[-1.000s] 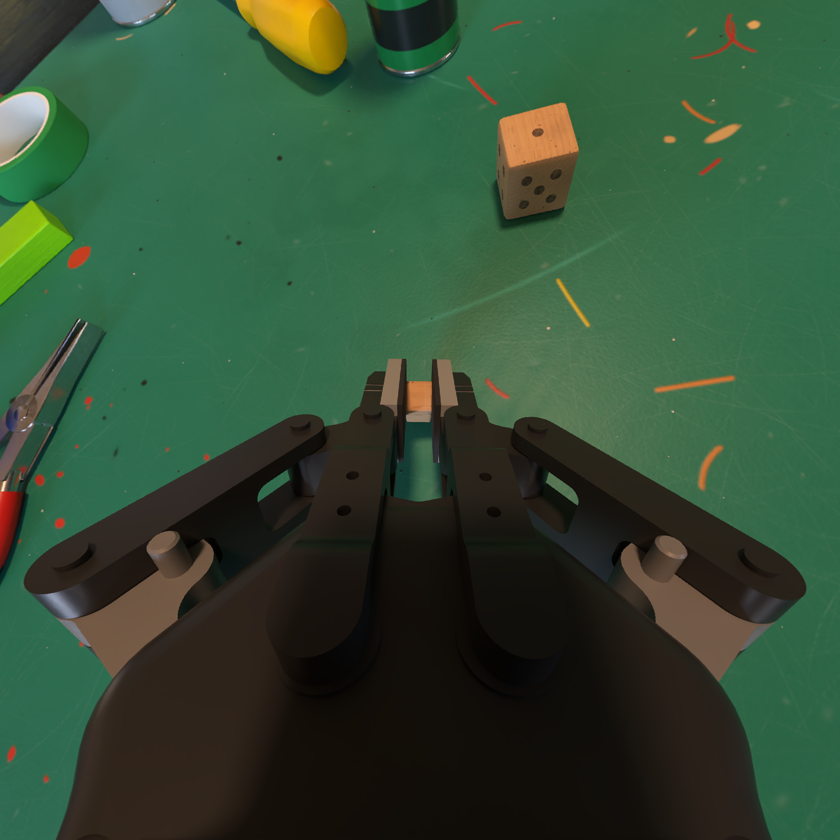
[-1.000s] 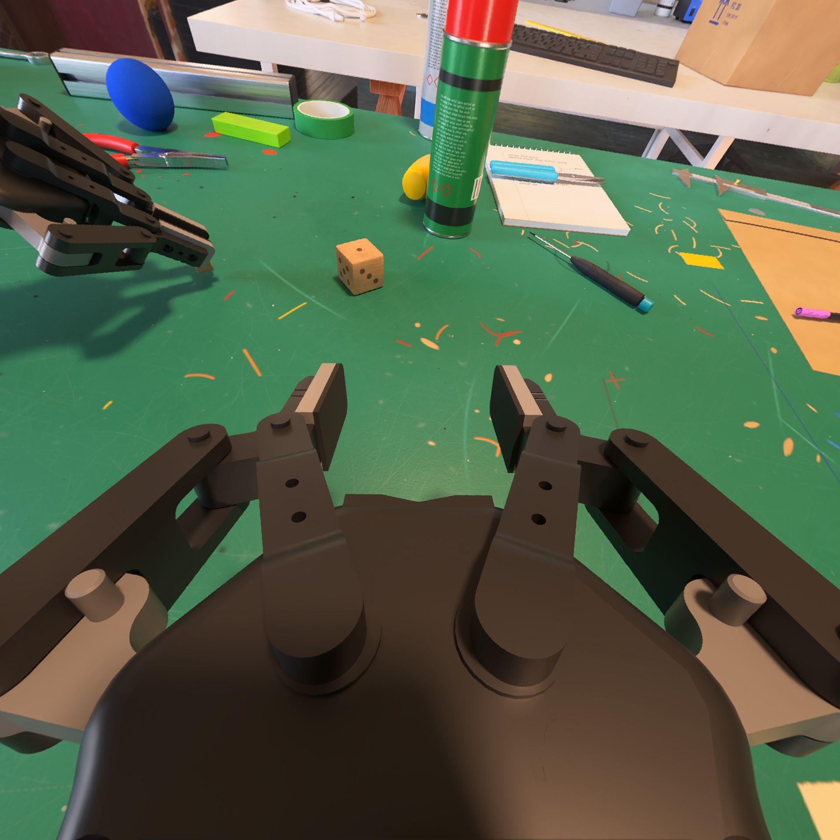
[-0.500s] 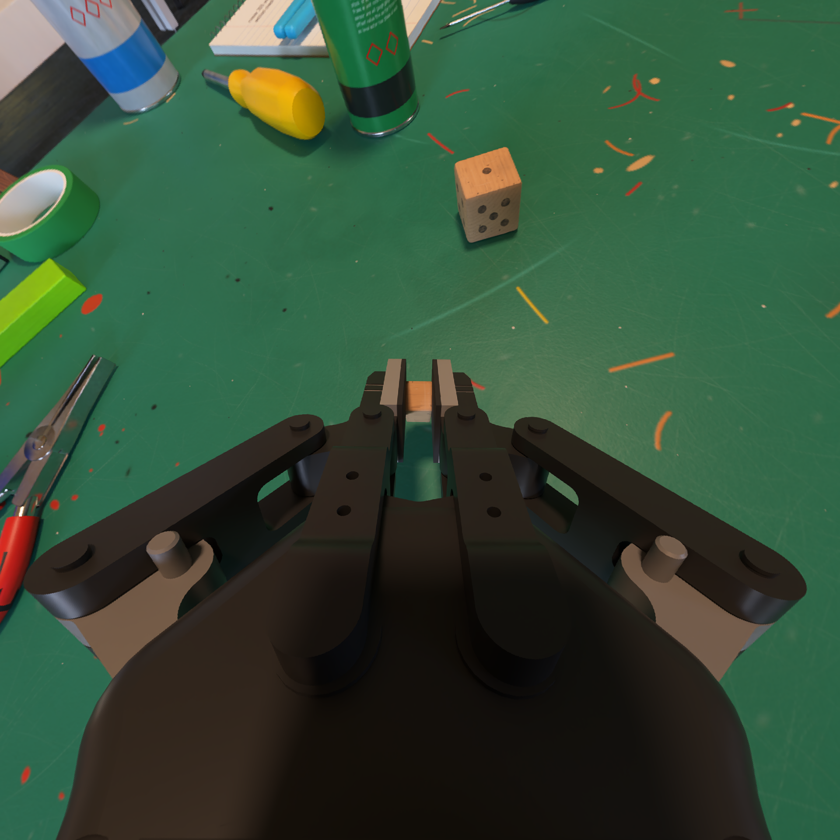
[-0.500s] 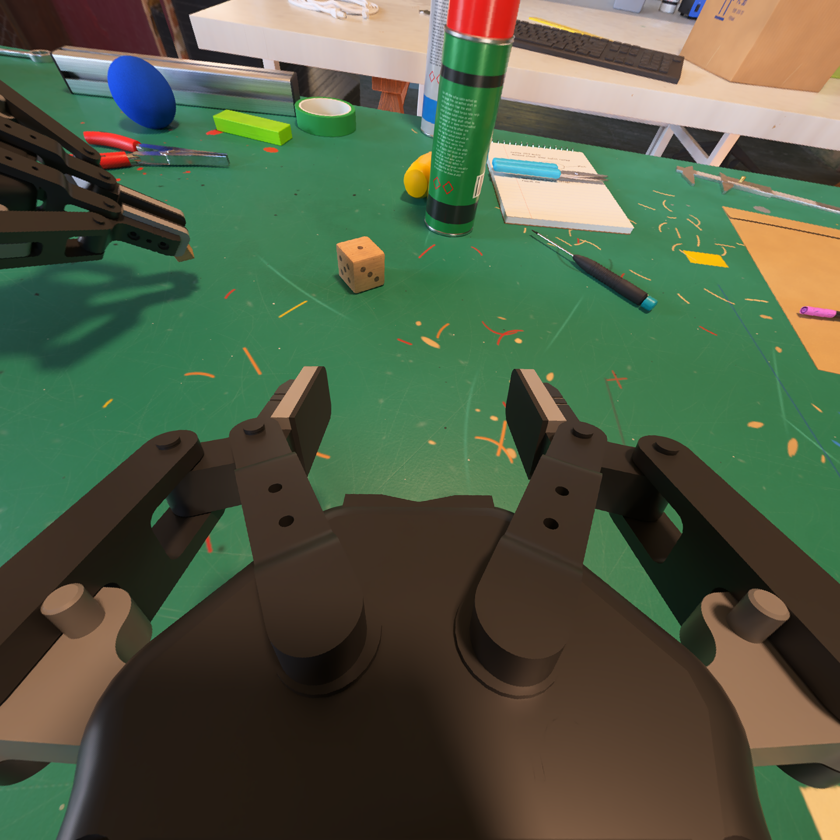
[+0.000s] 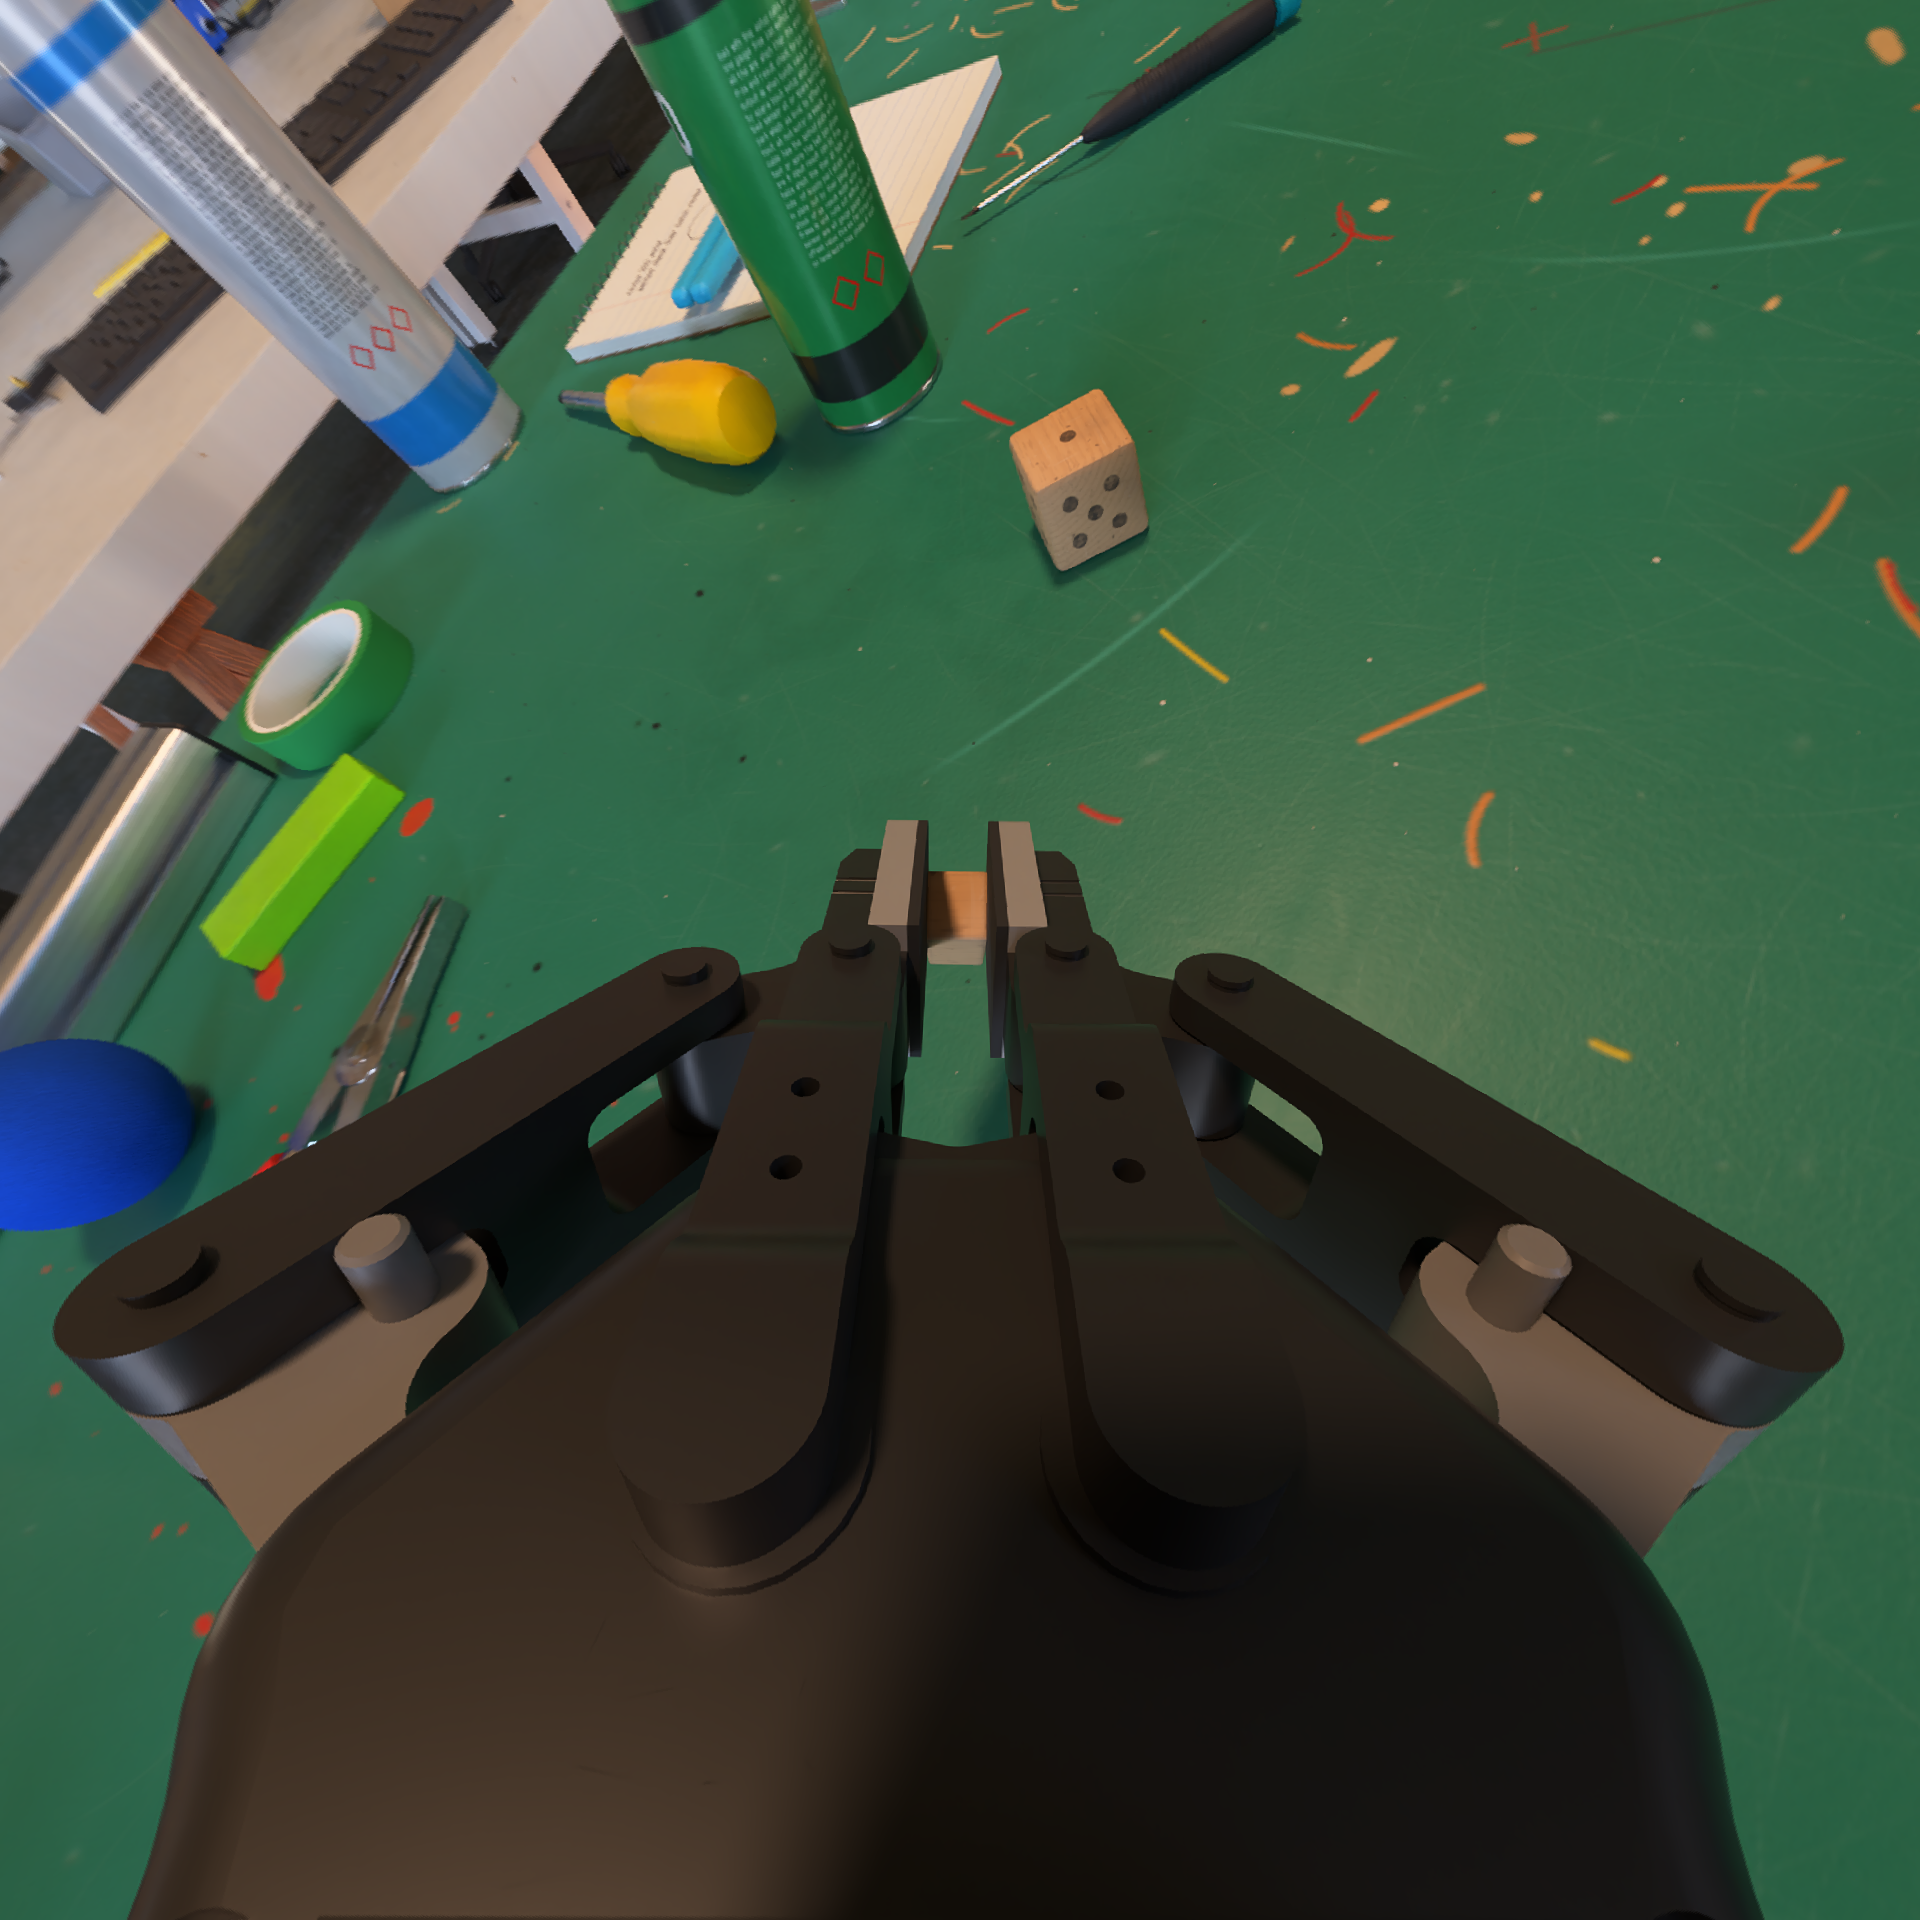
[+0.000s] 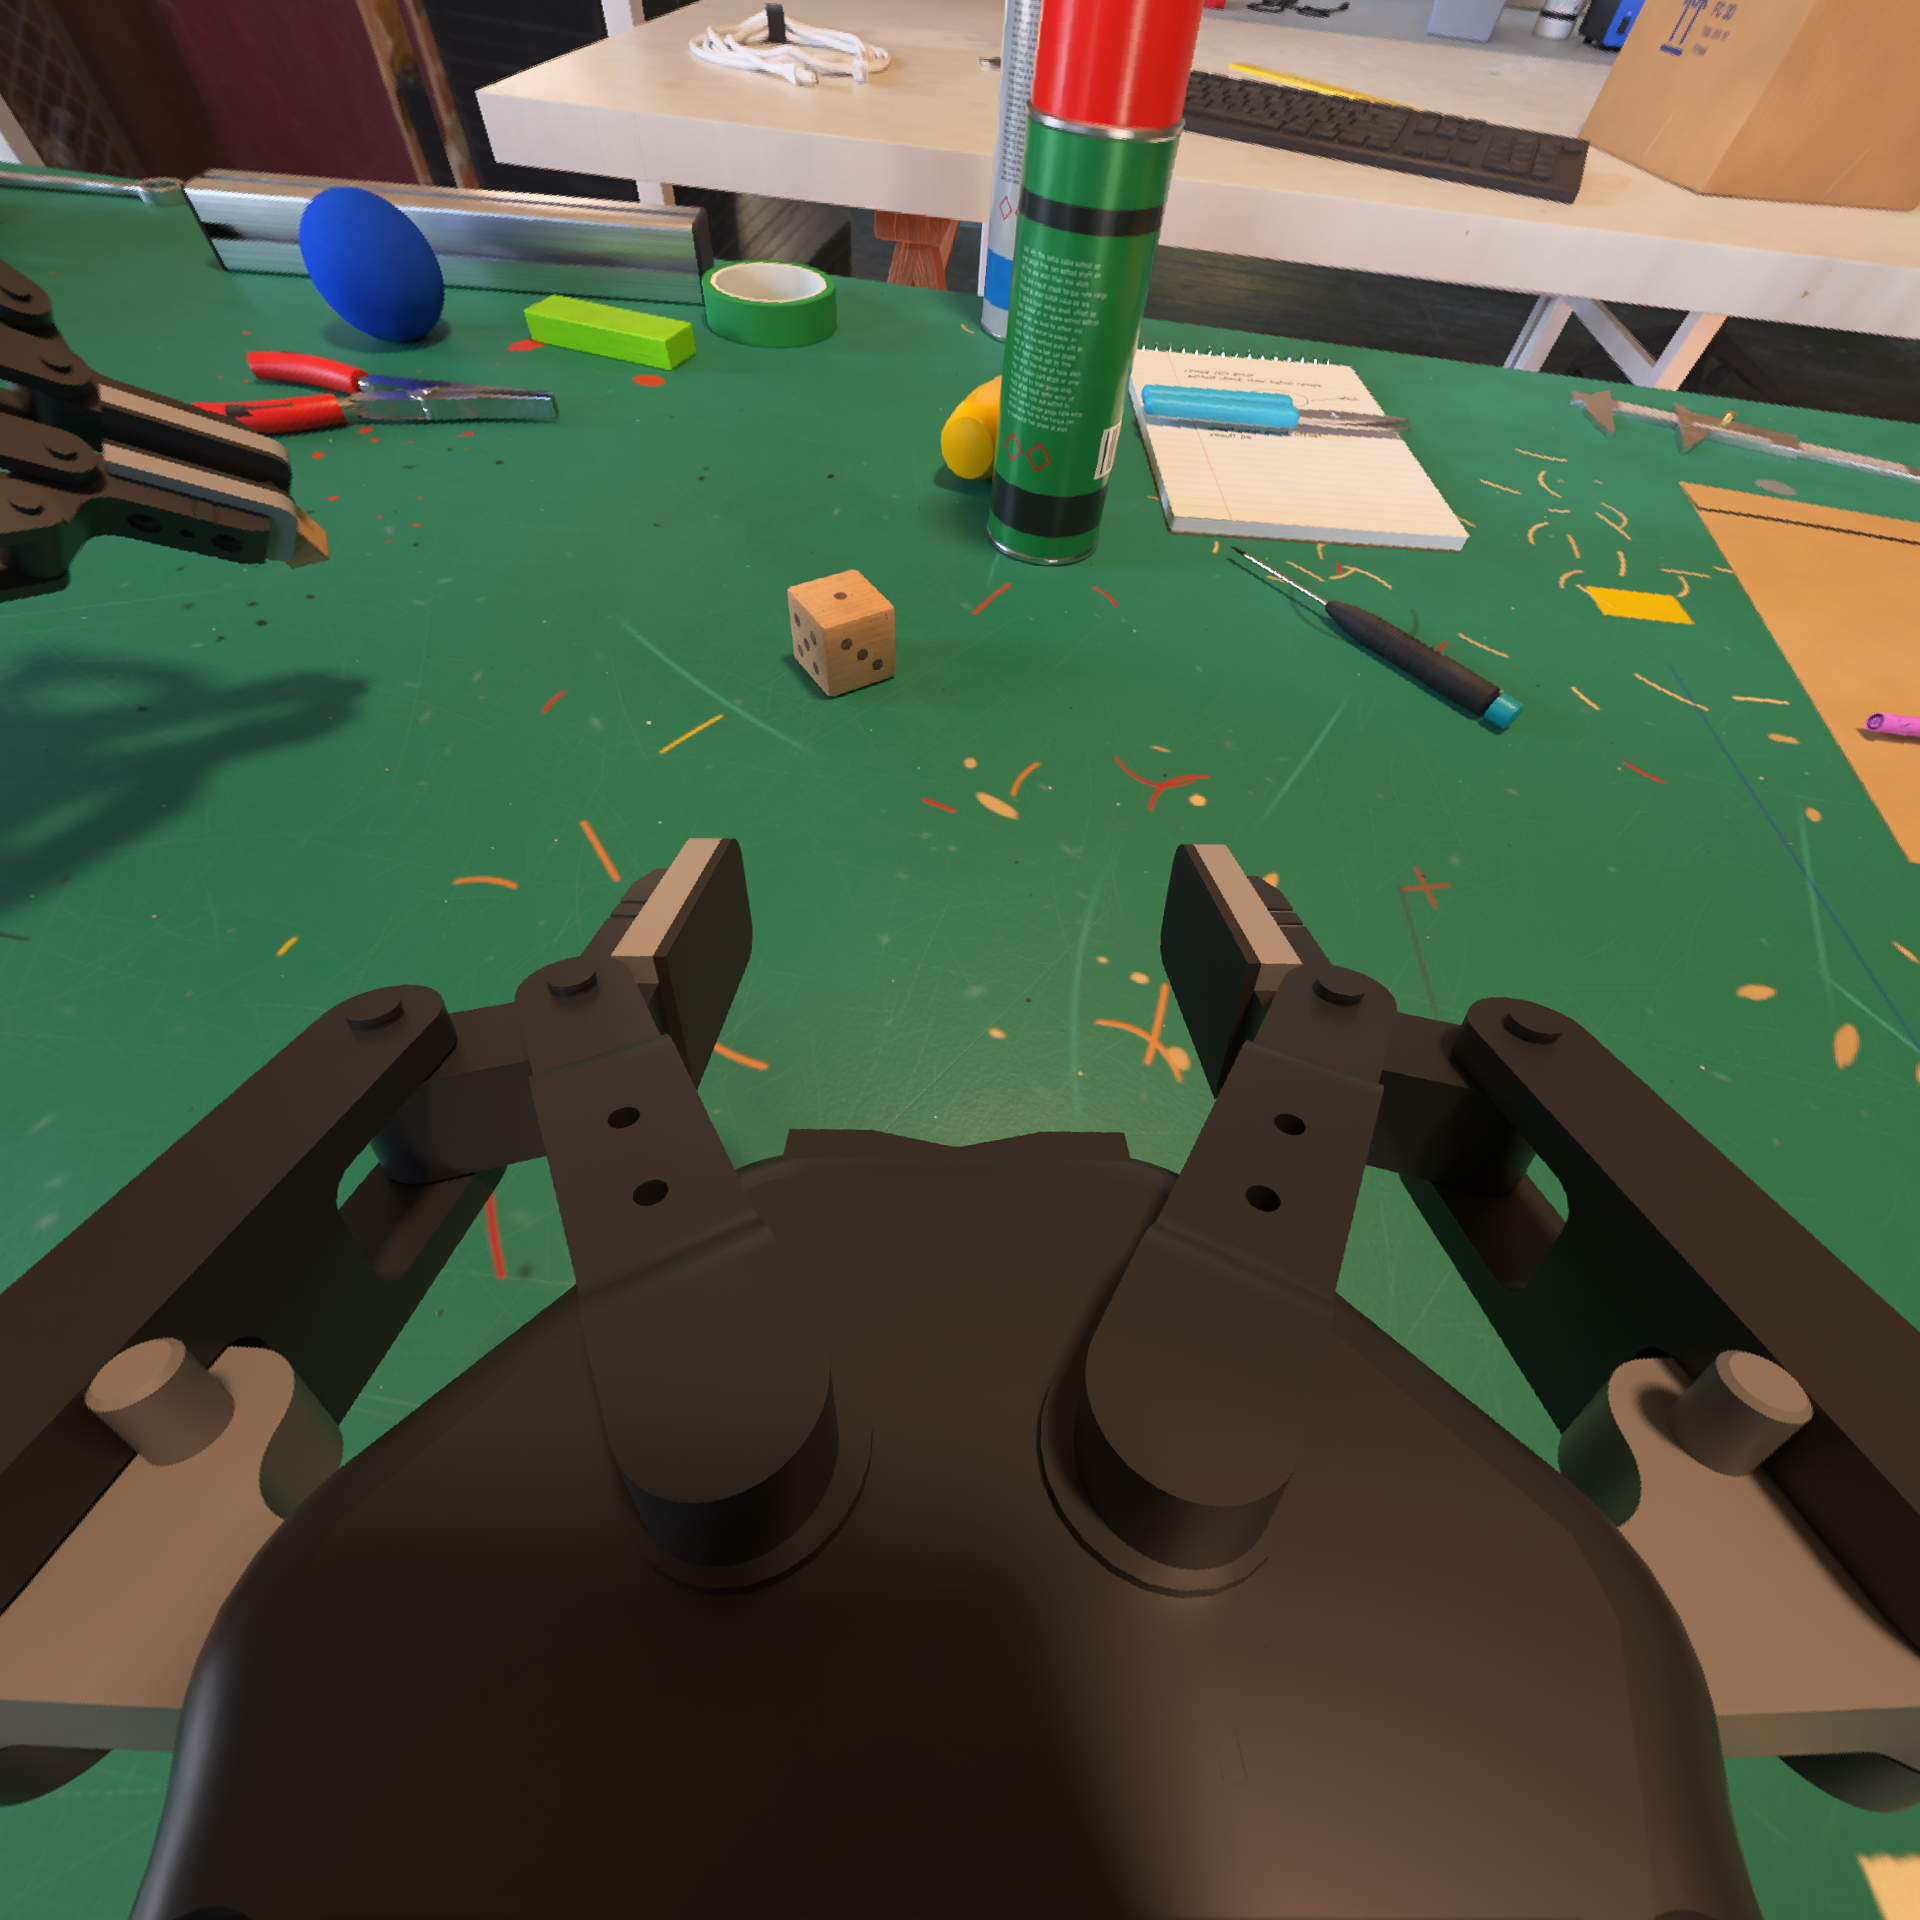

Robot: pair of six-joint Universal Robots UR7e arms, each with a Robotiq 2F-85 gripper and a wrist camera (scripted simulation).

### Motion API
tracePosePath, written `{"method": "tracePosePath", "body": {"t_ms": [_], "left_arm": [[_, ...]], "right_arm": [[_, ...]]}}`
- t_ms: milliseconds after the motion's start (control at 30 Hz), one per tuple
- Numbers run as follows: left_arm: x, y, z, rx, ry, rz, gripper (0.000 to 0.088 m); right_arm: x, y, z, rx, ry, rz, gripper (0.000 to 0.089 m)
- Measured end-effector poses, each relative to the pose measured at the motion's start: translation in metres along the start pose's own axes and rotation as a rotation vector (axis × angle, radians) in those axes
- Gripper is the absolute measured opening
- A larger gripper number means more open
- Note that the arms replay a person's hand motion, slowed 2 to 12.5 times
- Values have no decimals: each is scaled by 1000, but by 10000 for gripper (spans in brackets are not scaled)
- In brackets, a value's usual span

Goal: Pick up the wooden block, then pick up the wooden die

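My left gripper (image 5: 956, 883) is shut on a small wooden block (image 5: 957, 914) and holds it well above the green mat. In the right wrist view the left gripper (image 6: 281, 520) shows at the far left with the block's tip (image 6: 310, 542) sticking out. The wooden die (image 5: 1081, 480) sits on the mat ahead and right of the left gripper. In the right wrist view the die (image 6: 842, 632) lies ahead and slightly left of my right gripper (image 6: 956, 914), which is open and empty above the mat.
A green spray can (image 6: 1070, 343) stands behind the die, with a yellow-handled tool (image 5: 707, 410) and a notepad (image 6: 1288, 457) beside it. A black screwdriver (image 6: 1403, 649) lies at right. Pliers (image 6: 384, 400), a green bar (image 6: 608, 330), tape roll (image 6: 769, 301) and blue ball (image 6: 369, 265) lie at the back left.
My left gripper has risen and tilted up with the block, so the die looks farther off. My right gripper has opened wider and moved slightly.
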State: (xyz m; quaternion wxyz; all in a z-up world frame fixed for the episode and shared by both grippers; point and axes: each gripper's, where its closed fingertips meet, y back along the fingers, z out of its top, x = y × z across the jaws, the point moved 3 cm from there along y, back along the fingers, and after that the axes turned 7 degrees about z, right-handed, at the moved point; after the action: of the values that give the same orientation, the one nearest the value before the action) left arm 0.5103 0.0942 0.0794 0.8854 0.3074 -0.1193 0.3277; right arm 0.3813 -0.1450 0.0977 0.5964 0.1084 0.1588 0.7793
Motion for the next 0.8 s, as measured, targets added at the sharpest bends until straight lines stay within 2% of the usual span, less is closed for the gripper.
{"method": "tracePosePath", "body": {"t_ms": [300,500,800], "left_arm": [[9,27,3,-78,-79,43,100],[14,38,-5,-71,-70,65,100],[9,51,-7,-137,-42,48,101]], "right_arm": [[1,-1,6,-19,-10,26,720],[4,-2,8,-24,-16,43,733],[7,-5,7,-19,-19,53,750]]}}
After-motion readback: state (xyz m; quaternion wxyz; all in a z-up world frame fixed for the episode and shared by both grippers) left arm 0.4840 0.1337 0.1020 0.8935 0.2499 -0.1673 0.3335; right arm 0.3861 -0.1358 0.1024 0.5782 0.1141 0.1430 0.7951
